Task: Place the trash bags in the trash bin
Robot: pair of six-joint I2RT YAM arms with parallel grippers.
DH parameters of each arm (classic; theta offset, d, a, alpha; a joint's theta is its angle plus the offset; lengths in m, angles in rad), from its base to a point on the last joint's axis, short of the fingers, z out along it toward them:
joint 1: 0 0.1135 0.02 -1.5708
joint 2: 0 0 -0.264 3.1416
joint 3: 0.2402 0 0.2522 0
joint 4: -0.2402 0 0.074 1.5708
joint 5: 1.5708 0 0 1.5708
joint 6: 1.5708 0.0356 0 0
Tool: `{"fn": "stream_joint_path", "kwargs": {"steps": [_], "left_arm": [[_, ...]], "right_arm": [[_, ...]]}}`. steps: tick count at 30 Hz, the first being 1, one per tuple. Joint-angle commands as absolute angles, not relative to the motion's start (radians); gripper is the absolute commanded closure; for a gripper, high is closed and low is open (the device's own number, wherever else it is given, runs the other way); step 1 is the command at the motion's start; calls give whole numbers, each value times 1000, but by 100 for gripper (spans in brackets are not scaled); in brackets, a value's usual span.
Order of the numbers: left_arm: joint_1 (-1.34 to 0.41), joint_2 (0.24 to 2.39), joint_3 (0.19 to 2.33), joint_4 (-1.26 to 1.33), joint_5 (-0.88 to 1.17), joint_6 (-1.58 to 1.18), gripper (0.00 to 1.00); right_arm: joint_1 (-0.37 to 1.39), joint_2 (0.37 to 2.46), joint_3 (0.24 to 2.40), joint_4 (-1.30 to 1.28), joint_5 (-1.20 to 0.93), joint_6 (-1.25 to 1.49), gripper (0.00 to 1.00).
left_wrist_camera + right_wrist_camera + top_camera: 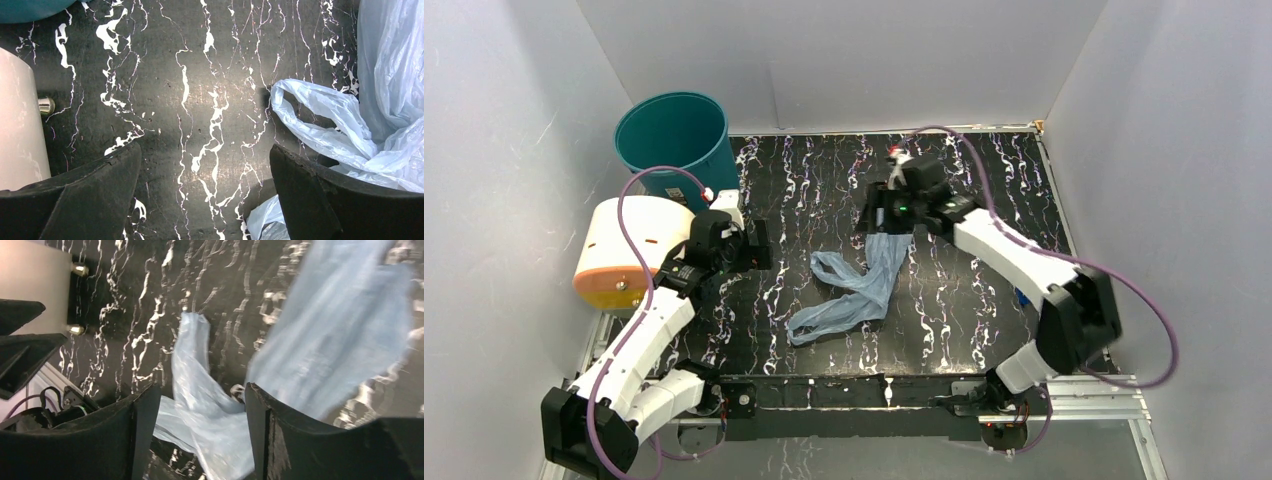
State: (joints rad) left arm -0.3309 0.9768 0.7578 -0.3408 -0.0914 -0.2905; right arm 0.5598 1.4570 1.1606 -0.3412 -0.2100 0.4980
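1. Top view: bright, even light from above; the white walls (pixel 504 150) glow, and shadows are faint and soft.
2. Left wrist view: sharp, with a glare patch on the tabletop (pixel 200 100) and a dark shadow just beside the bag (pixel 325 125).
3. Right wrist view: motion-blurred, with the bag and the tabletop's white veins smeared.

Cream orange-ended cylinder (pixel 629 245) lies beside black marbled table (pixel 994 175).

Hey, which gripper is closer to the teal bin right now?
Left. The left gripper is just near-side and right of the bin; the right gripper is farther off across the table, at the blue bag's far end.
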Motion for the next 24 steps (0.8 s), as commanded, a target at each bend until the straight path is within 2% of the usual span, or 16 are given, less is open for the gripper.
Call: {"fn": "stream_joint_path", "kwargs": {"steps": [1, 4, 7, 9, 10, 11, 12, 19, 21, 24], "left_arm": [[-327, 932, 743, -348, -86, -304, 3], [-327, 895, 760, -374, -123, -306, 3], [-327, 839, 750, -379, -173, -311, 3], [-327, 826, 744, -386, -195, -316, 3], [-328, 827, 746, -392, -197, -318, 3], [-327, 831, 748, -395, -195, -321, 3], [-327, 837, 752, -395, -190, -322, 3], [-327, 882, 750, -386, -117, -311, 2], [-327, 917, 743, -368, -22, -307, 2], [-330, 963, 733, -311, 168, -337, 2]], "right_arm": [[712, 1608, 1280, -417, -120, 525, 33], [819, 1612, 1191, -302, -132, 510, 41], [861, 1591, 1084, -213, -170, 512, 41], [878, 1615, 1081, -273, -243, 492, 42], [899, 1619, 1065, -275, -266, 460, 48], [925, 1616, 1053, -278, -294, 421, 58], [953, 1611, 1045, -283, -320, 381, 62], [1069, 1527, 1073, -452, -539, 121, 64], [1070, 1452, 1053, -421, -441, 144, 62], [1069, 1277, 988, -340, -63, 284, 55]]}}
